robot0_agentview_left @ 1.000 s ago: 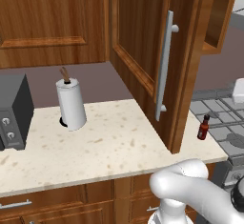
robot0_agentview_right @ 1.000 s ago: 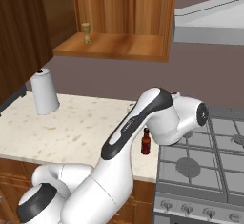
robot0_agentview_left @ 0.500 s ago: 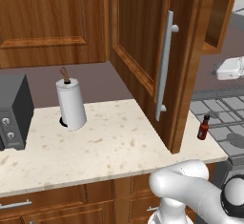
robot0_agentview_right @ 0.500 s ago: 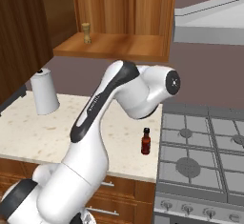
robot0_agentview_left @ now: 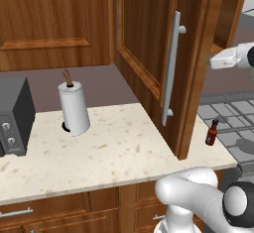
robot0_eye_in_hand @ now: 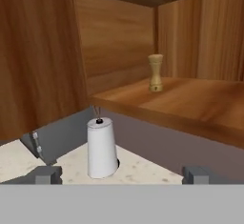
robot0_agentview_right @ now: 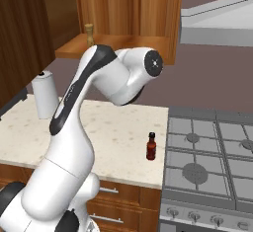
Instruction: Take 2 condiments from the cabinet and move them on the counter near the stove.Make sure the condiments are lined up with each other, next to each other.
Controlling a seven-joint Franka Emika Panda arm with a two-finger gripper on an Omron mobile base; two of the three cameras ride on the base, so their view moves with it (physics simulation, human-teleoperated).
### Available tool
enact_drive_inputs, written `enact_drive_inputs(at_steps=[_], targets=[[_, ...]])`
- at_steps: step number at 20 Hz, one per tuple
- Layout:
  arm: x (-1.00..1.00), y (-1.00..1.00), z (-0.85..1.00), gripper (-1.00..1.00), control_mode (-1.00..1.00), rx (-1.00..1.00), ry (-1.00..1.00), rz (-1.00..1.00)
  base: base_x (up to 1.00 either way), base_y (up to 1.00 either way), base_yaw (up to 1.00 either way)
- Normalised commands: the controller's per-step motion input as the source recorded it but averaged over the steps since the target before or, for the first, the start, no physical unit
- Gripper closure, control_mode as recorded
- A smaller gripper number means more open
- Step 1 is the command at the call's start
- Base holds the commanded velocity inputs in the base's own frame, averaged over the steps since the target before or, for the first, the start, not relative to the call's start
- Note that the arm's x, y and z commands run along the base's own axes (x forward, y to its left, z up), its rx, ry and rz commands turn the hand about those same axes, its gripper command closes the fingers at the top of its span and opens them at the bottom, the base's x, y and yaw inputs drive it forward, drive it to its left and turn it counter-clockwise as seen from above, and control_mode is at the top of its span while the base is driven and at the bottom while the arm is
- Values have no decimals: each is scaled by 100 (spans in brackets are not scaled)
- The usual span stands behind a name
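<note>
A dark red-brown bottle [robot0_agentview_right: 151, 146] stands on the speckled counter [robot0_agentview_right: 111, 139] just left of the stove [robot0_agentview_right: 212, 162]; it also shows past the door edge [robot0_agentview_left: 212, 133]. The tan knob-topped shaker [robot0_eye_in_hand: 155, 73] stands upright on the open cabinet's shelf [robot0_agentview_right: 89, 33]. My gripper [robot0_eye_in_hand: 123, 175] is open with nothing between its fingertips [robot0_eye_in_hand: 47, 174]. It hangs in front of and below the shelf, well short of the shaker. The white hand [robot0_agentview_left: 229, 57] shows at the right, beyond the cabinet door [robot0_agentview_left: 149, 53].
The open door with its long silver handle [robot0_agentview_left: 171, 68] juts out over the counter. A white paper-towel roll [robot0_agentview_left: 74, 109] stands at the back, and a black toaster [robot0_agentview_left: 12, 115] sits at the far left. A range hood [robot0_agentview_right: 217, 26] hangs above the stove.
The arm has lifted from low beside the bottle up to the level of the cabinet shelf. The bottle stays standing on the counter by the stove.
</note>
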Motion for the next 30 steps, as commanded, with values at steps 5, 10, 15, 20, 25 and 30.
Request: enact_drive_inputs(at_steps=[5, 10, 15, 20, 25, 30], targets=[[7, 41, 7, -100, -100, 0, 0, -1, 0, 0, 0], [11, 33, 9, -100, -100, 0, 0, -2, 0, 0, 0], [19, 32, 19, -100, -100, 0, 0, 0, 0, 0, 0], [20, 24, 25, -100, -100, 0, 9, -1, 0, 0, 0], [10, 18, 16, -100, -100, 0, 3, -5, 0, 0, 0], [12, 28, 2, -100, -100, 0, 4, -7, 0, 0, 0]])
